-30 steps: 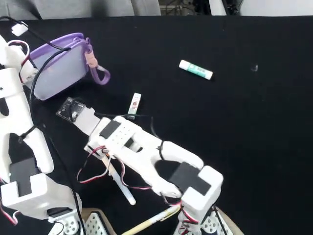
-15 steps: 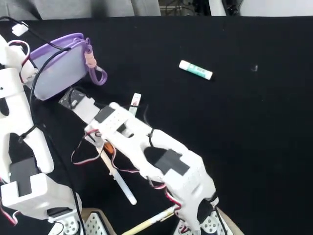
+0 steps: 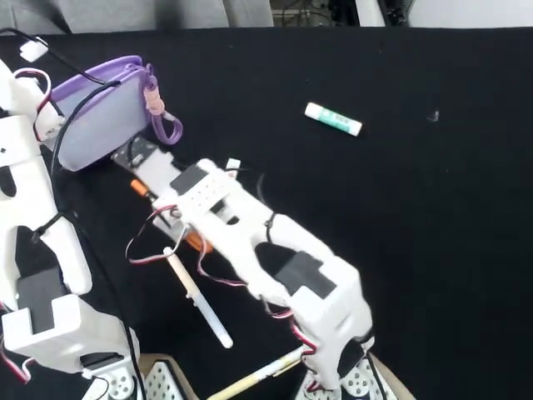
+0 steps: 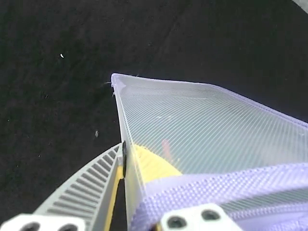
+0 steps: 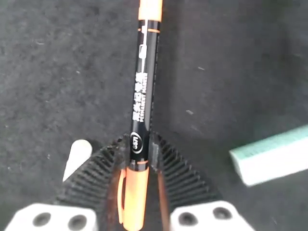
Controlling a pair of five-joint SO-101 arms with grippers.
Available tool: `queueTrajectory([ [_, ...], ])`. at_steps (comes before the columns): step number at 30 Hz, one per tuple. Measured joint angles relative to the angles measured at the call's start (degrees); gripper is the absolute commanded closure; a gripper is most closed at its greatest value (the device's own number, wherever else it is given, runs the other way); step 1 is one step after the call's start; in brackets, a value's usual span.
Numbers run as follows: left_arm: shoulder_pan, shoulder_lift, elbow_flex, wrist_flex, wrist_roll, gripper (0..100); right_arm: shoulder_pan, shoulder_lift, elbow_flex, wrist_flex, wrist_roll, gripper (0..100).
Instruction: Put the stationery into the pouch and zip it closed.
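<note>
The purple-trimmed clear pouch (image 3: 104, 117) lies at the far left of the black table. My left gripper (image 4: 124, 163) is shut on the pouch's (image 4: 207, 130) edge, and one yellow pad shows through the mesh wall. My right gripper (image 5: 139, 149) is shut on an orange and black pen (image 5: 143, 86), which points forward along the fingers. From above, the right gripper (image 3: 146, 171) sits just beside the pouch's near corner, with the pen's orange end (image 3: 138, 188) poking out beneath it. A white and green glue stick (image 3: 333, 118) lies far off at the centre right.
A small white and green eraser (image 3: 232, 165) (image 5: 274, 154) lies beside the right arm, half hidden by it. A white pen (image 3: 196, 300) rests under the right arm. A yellow pen (image 3: 250, 379) lies at the front edge. The pouch's purple strap (image 3: 166, 125) loops toward the right gripper.
My right arm has closed its fingers on the orange pen and now covers more of the eraser. The left arm and pouch have stayed put.
</note>
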Motion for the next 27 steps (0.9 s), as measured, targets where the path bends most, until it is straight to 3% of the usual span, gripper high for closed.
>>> queueTrajectory([
  [20,0.0,0.0,0.0,0.0,0.0,97,12.4,-25.5,3.8,9.5,0.0,98.8],
  [27,4.6,0.0,0.0,0.0,0.0,97,14.2,-36.7,13.4,-0.4,0.0,98.8],
])
